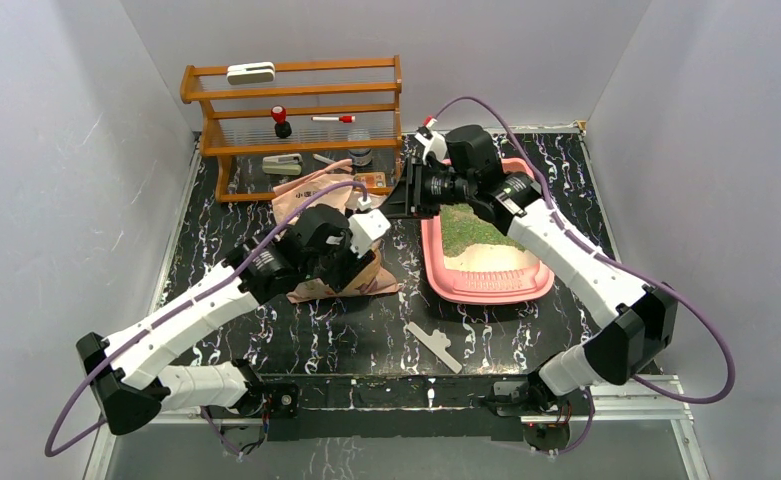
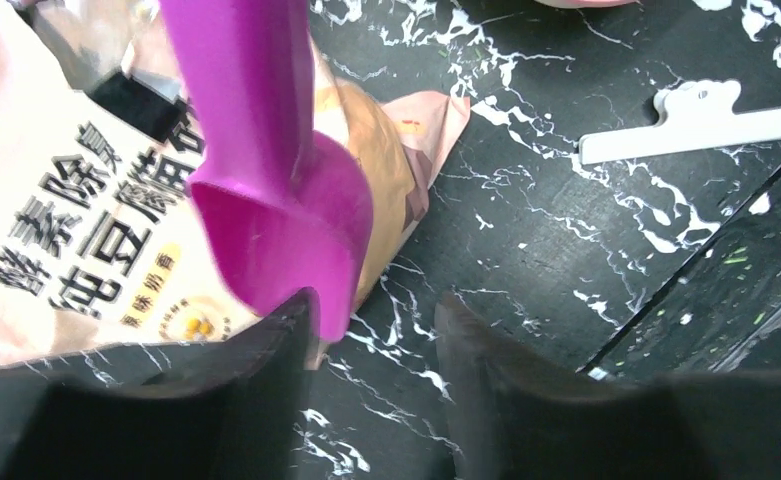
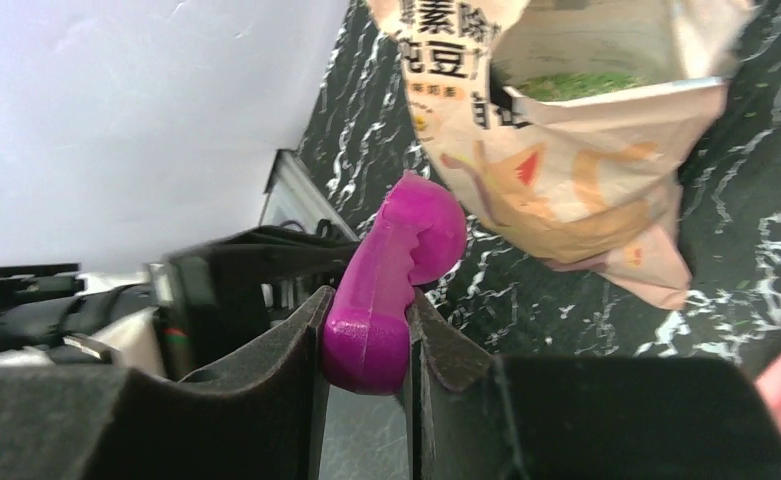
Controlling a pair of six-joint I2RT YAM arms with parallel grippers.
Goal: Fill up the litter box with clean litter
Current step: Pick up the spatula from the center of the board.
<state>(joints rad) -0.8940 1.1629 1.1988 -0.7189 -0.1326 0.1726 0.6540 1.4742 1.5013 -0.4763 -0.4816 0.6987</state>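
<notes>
The pink litter box (image 1: 486, 288) lies right of centre, and clean litter (image 1: 466, 228) covers its far half in green. My right gripper (image 3: 366, 300) is shut on the handle of a purple scoop (image 3: 406, 245), just left of the box's far corner (image 1: 398, 200). The left gripper (image 2: 376, 310) is open; the scoop (image 2: 266, 170) lies against its left finger, and only bare table shows between the jaws. In the top view the left gripper (image 1: 371, 222) sits close to the right one. The beige litter bag (image 3: 566, 170) lies open with green granules (image 3: 576, 85) inside.
A wooden shelf rack (image 1: 296, 110) with small items stands at the back left. The bag (image 1: 311, 195) lies under and beyond my left arm. A white clip (image 1: 434, 345) rests on the black marbled table near the front, also seen in the left wrist view as a white clip (image 2: 706, 115).
</notes>
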